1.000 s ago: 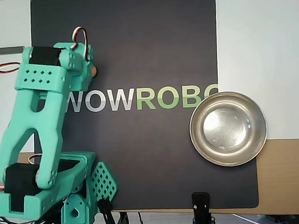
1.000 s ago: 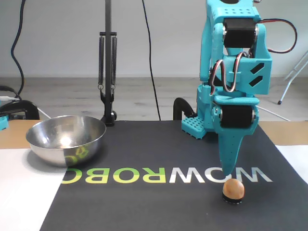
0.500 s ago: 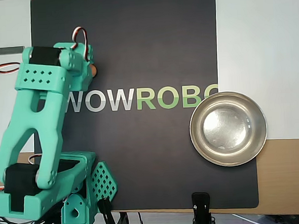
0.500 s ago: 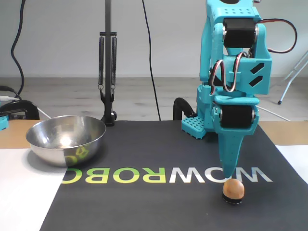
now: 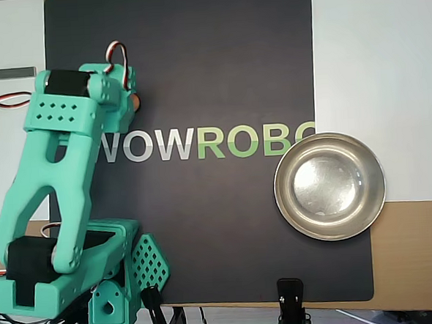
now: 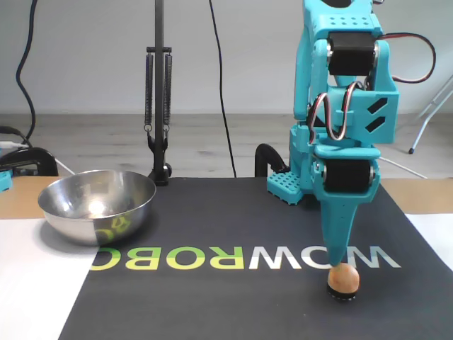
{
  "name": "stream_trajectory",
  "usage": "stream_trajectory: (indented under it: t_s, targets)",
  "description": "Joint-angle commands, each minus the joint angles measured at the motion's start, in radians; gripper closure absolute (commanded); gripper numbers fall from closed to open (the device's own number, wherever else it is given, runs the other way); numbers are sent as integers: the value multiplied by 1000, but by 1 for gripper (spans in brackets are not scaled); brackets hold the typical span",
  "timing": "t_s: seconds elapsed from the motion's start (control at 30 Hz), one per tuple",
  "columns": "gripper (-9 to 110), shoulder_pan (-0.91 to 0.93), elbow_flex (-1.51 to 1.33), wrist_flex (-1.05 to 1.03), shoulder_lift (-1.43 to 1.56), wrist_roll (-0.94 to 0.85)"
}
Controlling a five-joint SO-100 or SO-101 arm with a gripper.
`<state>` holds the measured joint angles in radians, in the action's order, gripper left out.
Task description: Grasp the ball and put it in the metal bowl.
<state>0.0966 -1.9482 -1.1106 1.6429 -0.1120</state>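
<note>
On the dark mat [image 6: 233, 297], near its right side in the fixed view, you see the ball [image 6: 343, 278] sitting on a small black ring. Your fingers [image 6: 338, 261] point straight down, with the tip touching the top of the ball. You cannot tell how far they are open. The metal bowl [image 6: 97, 205] stands well apart at the left, empty [image 5: 330, 186].

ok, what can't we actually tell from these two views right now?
- Ball: in the overhead view the arm covers all but a sliver.
- Gripper: the fixed view shows it edge-on just above the ball, so open or shut is unclear; contact is unclear too.
- Metal bowl: the near wall hides its floor in the fixed view.
</note>
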Motion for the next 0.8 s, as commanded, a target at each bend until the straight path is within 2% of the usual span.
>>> stream_trajectory:
  t_s: [0.0,0.77]
  targets:
    - [59,-8,2,8,31,0]
    - [59,-46,-20,11,28,5]
